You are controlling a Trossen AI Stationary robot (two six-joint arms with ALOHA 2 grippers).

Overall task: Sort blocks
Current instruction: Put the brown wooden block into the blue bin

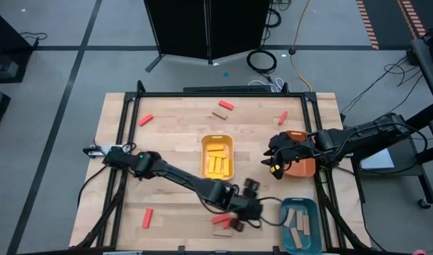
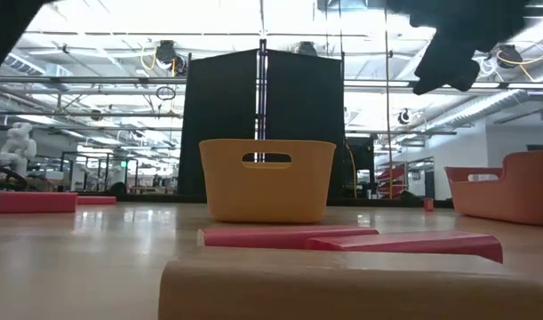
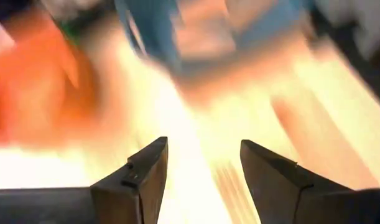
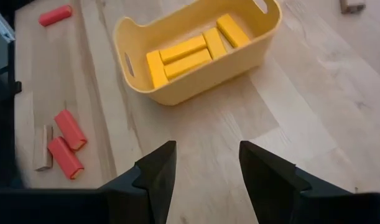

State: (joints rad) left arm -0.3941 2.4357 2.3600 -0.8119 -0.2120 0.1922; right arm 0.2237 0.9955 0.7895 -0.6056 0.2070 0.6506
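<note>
Left tool [image 1: 249, 203] sits low centre-right in the high view, between the red pair and the teal tray [image 1: 302, 224]. Fingers part open, nothing between them. My read: it's positioned to either pick from that cluster or has the tray beside it as the drop point.

Right tool [image 1: 275, 157] hangs at right of centre, over the left edge of the orange tray [image 1: 300, 162], facing the yellow tray [image 1: 217, 156]. Fingers apart, empty per its wrist view. Looks parked or between picks.

Sort logic visible so far:
- yellow blocks [image 1: 217, 159] are inside the yellow tray, centre of worktop [image 1: 173, 127]
- tan blocks [image 1: 298, 222] are in the teal tray, lower right
- orange tray is presumably for reds; contents hidden by the arm

Still loose:
- two red blocks [image 1: 222, 224] plus a tan block [image 4: 42, 148] next to the left tool, bottom centre
- red block [image 1: 147, 217] lower left
- red block [image 1: 145, 120] upper left
- red block [image 1: 226, 105] and tan block [image 1: 219, 113] top centre
- red block [image 1: 281, 117] upper right

Judgement: roughly half sorted, reds mostly outstanding.
</note>
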